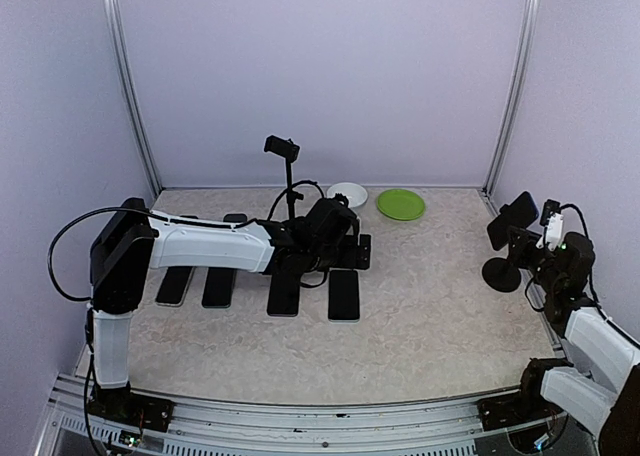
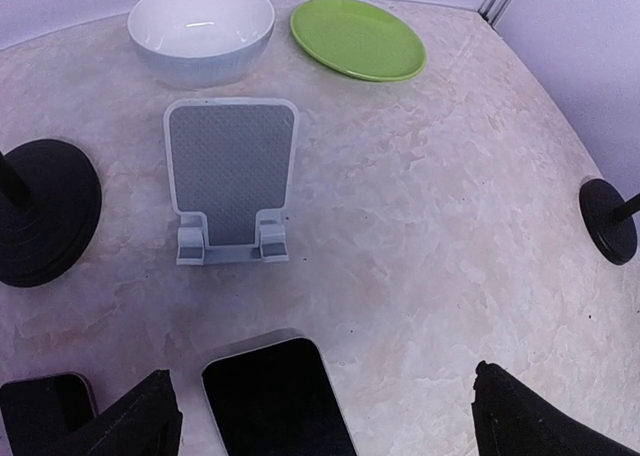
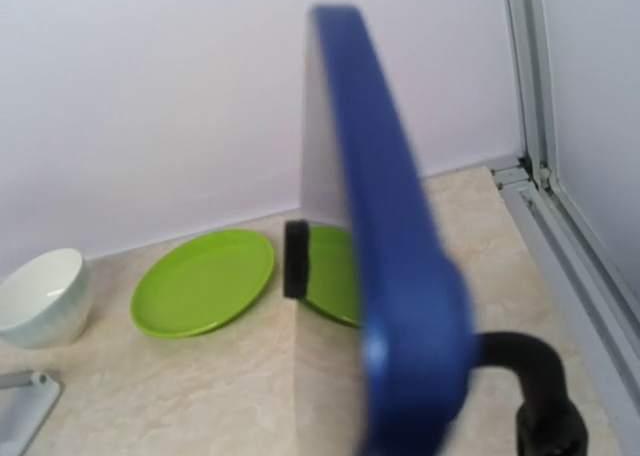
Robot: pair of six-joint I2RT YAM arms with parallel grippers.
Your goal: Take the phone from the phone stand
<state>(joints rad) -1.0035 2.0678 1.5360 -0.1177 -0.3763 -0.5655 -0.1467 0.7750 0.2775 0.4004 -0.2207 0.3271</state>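
**Q:** Where was the phone (image 3: 395, 276)?
**A:** In its stand (image 1: 500, 273) near the table's (image 1: 430, 296) right edge. Stiff, slick, likely light: take its long edges. Whether the right end effector (image 1: 535, 238) had closed was unclear; the left end effector (image 2: 322, 374) gaped.

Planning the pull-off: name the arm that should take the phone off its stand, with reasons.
Right. Its claw is beside the blue phone on the black stand at the right side. The left claw hangs open over phones lying flat in the middle, far from that stand.

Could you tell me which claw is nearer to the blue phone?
Right. The right claw sits at the blue phone on its stand; the left claw hovers mid-table, far off.
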